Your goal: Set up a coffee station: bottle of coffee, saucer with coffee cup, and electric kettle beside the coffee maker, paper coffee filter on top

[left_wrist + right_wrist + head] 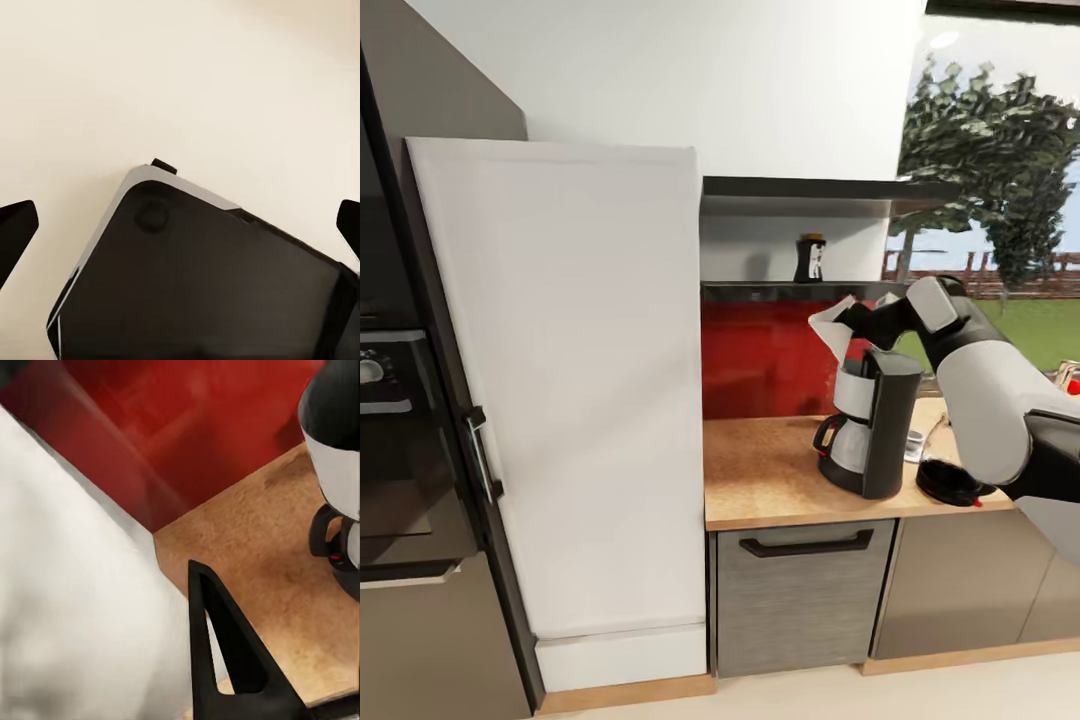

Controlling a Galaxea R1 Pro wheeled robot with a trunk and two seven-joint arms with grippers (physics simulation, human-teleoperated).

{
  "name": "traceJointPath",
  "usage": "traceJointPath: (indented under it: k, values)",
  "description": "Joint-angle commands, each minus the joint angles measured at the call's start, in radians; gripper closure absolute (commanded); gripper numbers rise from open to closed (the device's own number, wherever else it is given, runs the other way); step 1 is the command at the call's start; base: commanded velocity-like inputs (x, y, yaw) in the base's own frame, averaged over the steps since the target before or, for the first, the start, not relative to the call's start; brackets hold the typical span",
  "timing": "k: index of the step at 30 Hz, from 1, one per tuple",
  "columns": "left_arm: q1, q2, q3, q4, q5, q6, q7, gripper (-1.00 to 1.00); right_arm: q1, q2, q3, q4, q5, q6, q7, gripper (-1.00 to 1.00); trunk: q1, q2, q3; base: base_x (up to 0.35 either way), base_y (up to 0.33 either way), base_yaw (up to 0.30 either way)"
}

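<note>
Filter pinched in your right gripper hangs just above the coffee maker, not yet placed, while the bottle of coffee waits on the far shelf, left gripper open.

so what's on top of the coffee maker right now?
Nothing rests on the coffee maker yet. The right gripper holds a white paper filter just above it, over the red backsplash. The maker's top face is partly visible from this angle.
</note>
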Motion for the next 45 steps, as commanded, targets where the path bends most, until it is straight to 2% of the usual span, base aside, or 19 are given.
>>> traceJointPath:
  k: [1,10,14,17,20,24,28,36,45]
  values:
    - [0.000,0.001,-0.001,0.000,0.000,0.002,0.003,-1.00,0.000,-0.001,0.001,-0.008,0.001,-0.014,0.051,1.00,0.001,0.000,0.000,0.315,-0.005,0.000]
    - [0.000,-0.003,-0.015,0.000,-0.006,0.003,0.002,-1.00,0.000,-0.008,0.014,-0.038,0.011,-0.027,0.069,1.00,0.001,0.000,0.000,0.108,-0.066,0.000]
    - [0.000,-0.004,-0.015,0.001,-0.006,0.003,0.003,-1.00,0.000,-0.011,0.073,-0.038,0.042,-0.030,0.073,1.00,0.001,0.000,0.000,0.120,-0.251,0.000]
    - [0.000,-0.006,-0.015,0.001,-0.006,0.001,0.002,-1.00,0.000,-0.010,0.114,-0.030,0.050,-0.042,0.074,1.00,0.001,0.000,0.000,0.039,-0.092,0.000]
    - [0.000,-0.008,-0.014,0.001,-0.006,0.001,0.002,-1.00,0.000,-0.010,0.134,-0.025,0.052,-0.057,0.075,1.00,0.001,0.000,0.000,0.013,-0.030,0.000]
    - [0.000,-0.009,-0.013,0.002,-0.006,0.000,0.002,-1.00,0.000,-0.007,0.185,-0.021,0.052,-0.071,0.076,1.00,0.001,0.000,0.000,0.002,-0.006,0.000]
    - [0.000,-0.009,-0.012,0.002,-0.006,0.001,0.003,-1.00,0.000,0.000,0.210,-0.019,0.052,-0.103,0.076,1.00,0.001,0.000,0.000,0.001,-0.001,0.000]
    - [0.000,-0.008,-0.013,0.003,-0.002,0.003,0.002,-1.00,0.000,-0.006,0.215,0.055,0.053,-0.131,0.076,1.00,0.001,0.000,0.000,0.060,-0.047,0.000]
    - [0.000,-0.008,-0.014,0.005,-0.003,0.002,0.002,-1.00,0.000,-0.007,0.217,0.070,0.064,-0.130,0.073,1.00,0.001,0.000,0.000,0.206,-0.129,0.000]
